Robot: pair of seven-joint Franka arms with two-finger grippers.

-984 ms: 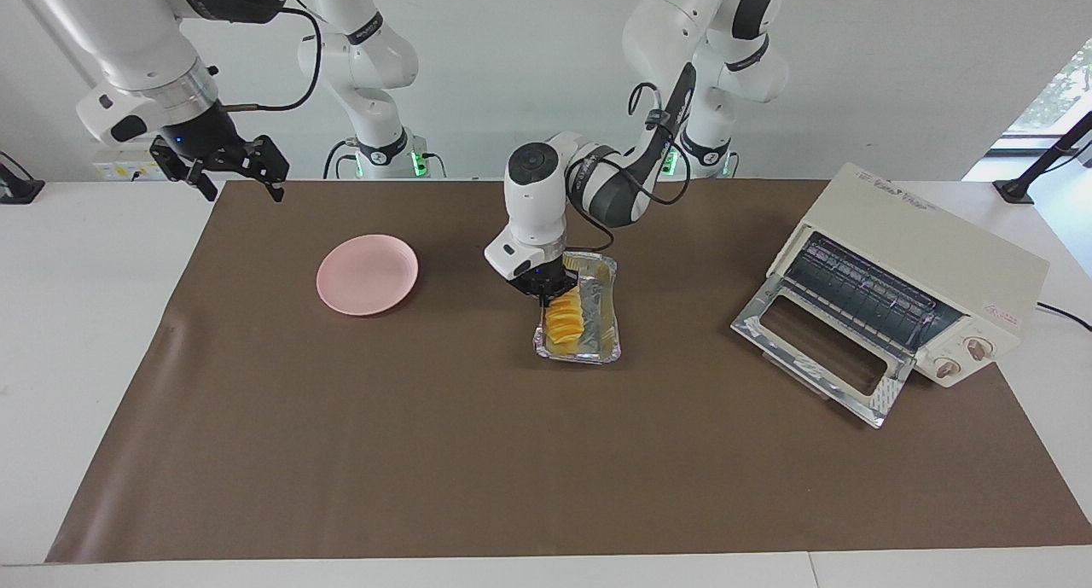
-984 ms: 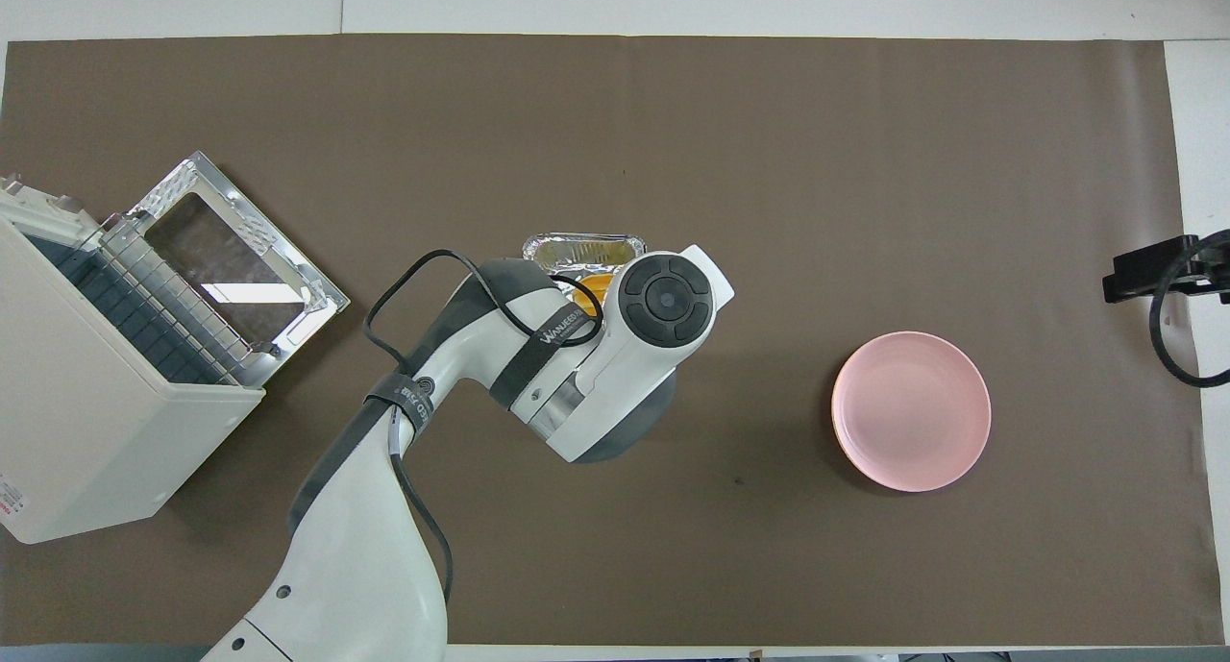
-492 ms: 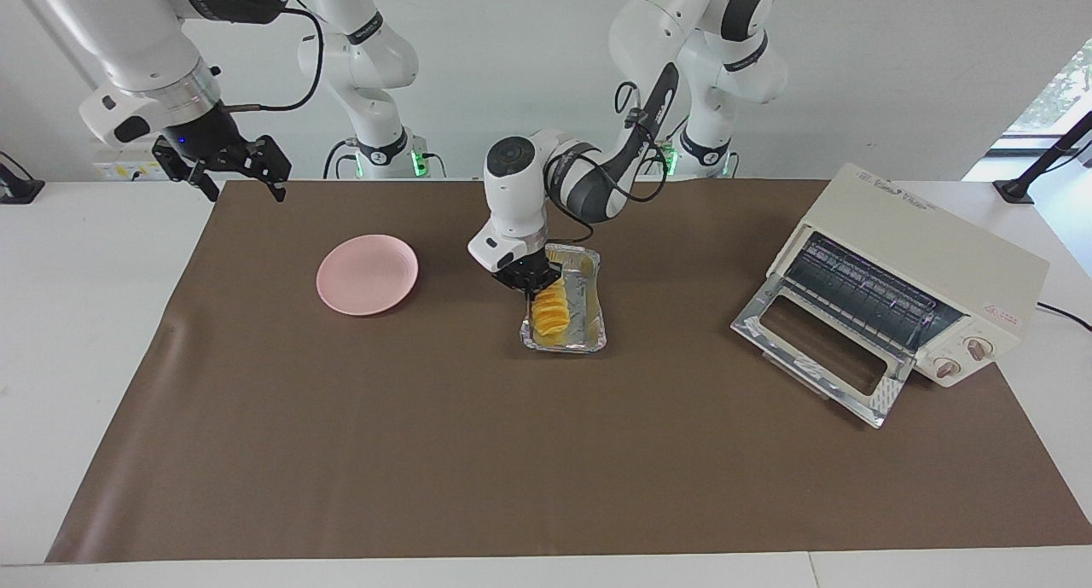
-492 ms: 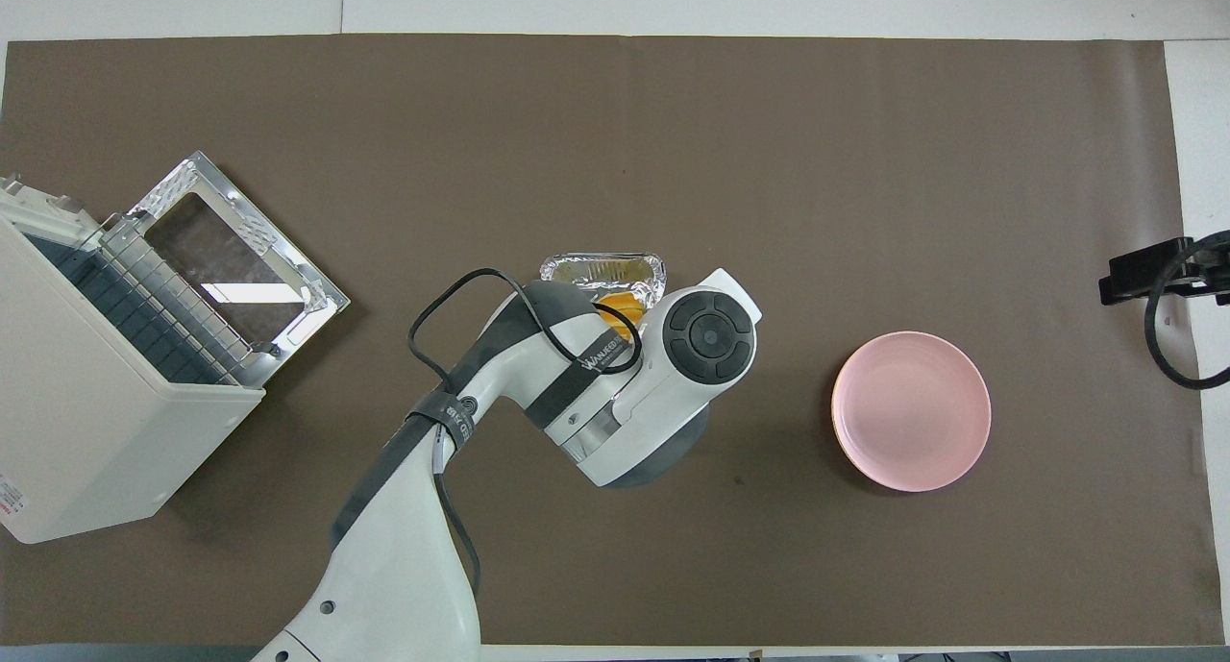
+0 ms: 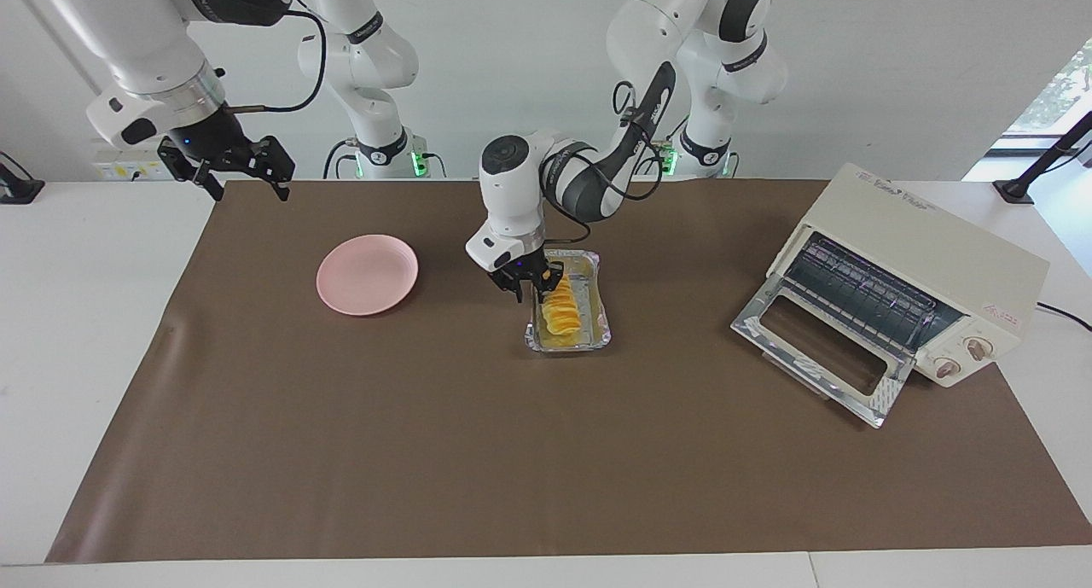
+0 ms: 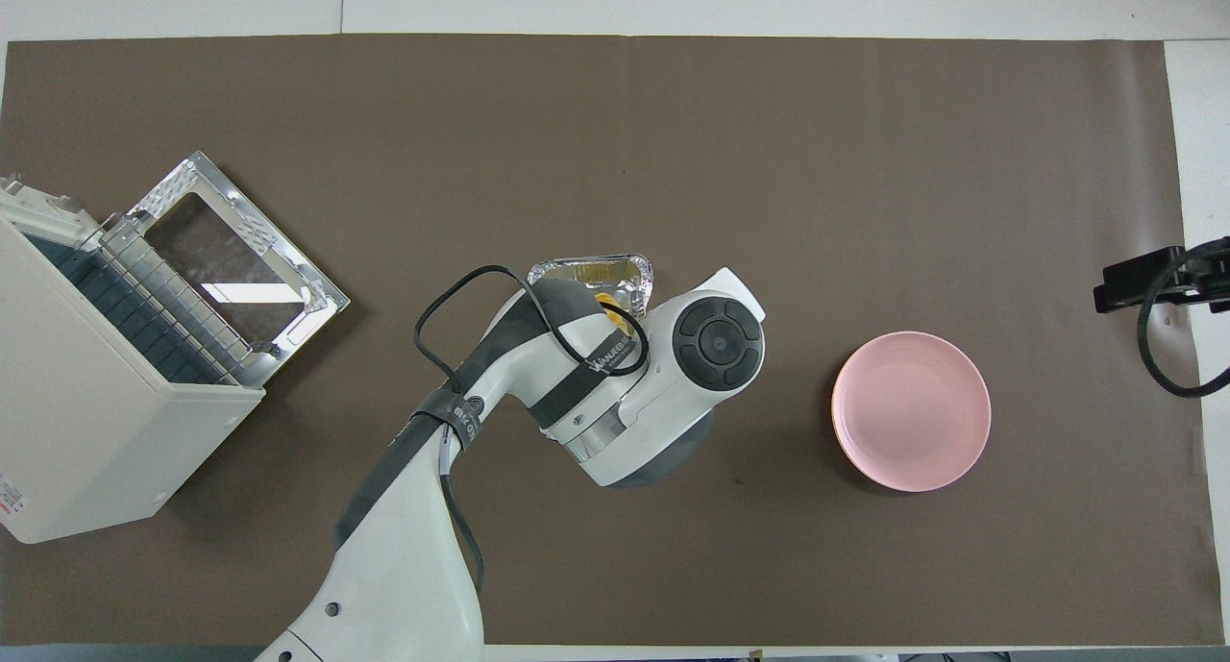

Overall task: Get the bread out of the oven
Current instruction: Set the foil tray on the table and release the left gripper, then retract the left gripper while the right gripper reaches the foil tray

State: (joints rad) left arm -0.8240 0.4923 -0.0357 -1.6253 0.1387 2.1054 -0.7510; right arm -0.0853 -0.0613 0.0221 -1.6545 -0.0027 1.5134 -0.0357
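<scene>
Foil tray (image 5: 570, 330) holds bread (image 5: 560, 311) mid-mat; left gripper (image 5: 529, 286) jaws spread at its edge

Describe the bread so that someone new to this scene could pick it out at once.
On the brown mat, about midway between the open oven and the pink plate, sits a crinkled foil tray. The bread lies in it, under the left gripper: the only golden-yellow, ridged thing there.
</scene>
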